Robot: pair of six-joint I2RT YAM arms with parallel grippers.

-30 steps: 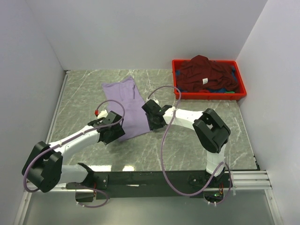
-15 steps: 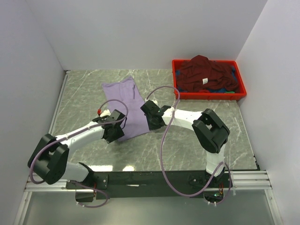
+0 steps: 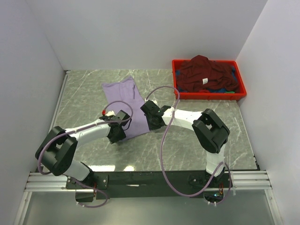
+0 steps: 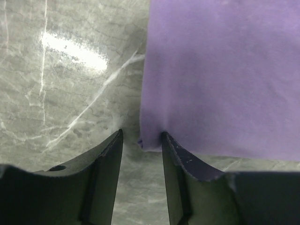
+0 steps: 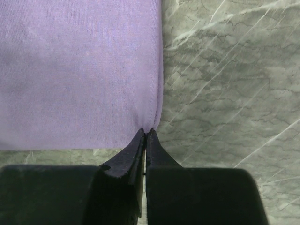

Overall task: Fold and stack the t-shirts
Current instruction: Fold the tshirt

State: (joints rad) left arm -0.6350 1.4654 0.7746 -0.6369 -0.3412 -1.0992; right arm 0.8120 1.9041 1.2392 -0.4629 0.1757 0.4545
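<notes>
Away from the red crate (image 3: 209, 95), right fingers (image 5: 125, 169) pinch lavender t-shirt (image 3: 123, 96), left fingers (image 4: 106, 159) gape.

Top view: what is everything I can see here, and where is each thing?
table: one, grey marbled, under everything.
lavender shirt: one, light purple, flat mid-table.
crate: one, red, table's far right corner.
maroon shirt: one, dark red with white label, heaped in crate.
blue cloth: a bit, in crate under maroon shirt.
green cloth: a bit, crate's near right corner.
left arm, right arm: two, white and black, from near edge.
left hand: one, black, open around lavender shirt's near left corner.
right hand: one, black, shut on its near right corner.
</notes>
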